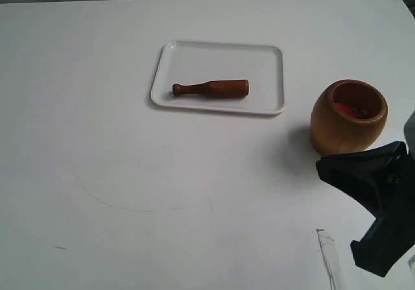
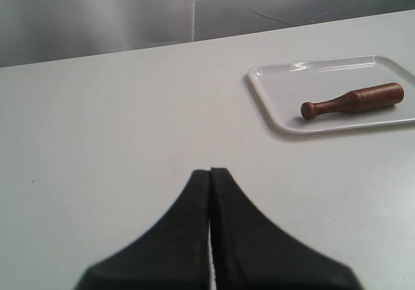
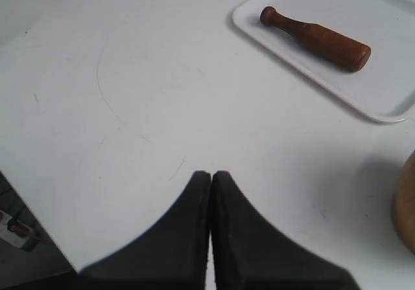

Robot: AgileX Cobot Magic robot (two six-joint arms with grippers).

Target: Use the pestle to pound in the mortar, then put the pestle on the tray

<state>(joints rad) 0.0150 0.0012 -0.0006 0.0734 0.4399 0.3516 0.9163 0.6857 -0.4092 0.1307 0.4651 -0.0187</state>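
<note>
Evidently pestle lies flat in tray, well ahead of both clenched, empty jaws, rim likely stopping rolling; mortar upright beside right jaws.

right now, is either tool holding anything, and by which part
Nothing is held. The left tool and the right tool are both shut and empty; the pestle lies loose on the tray.
</note>
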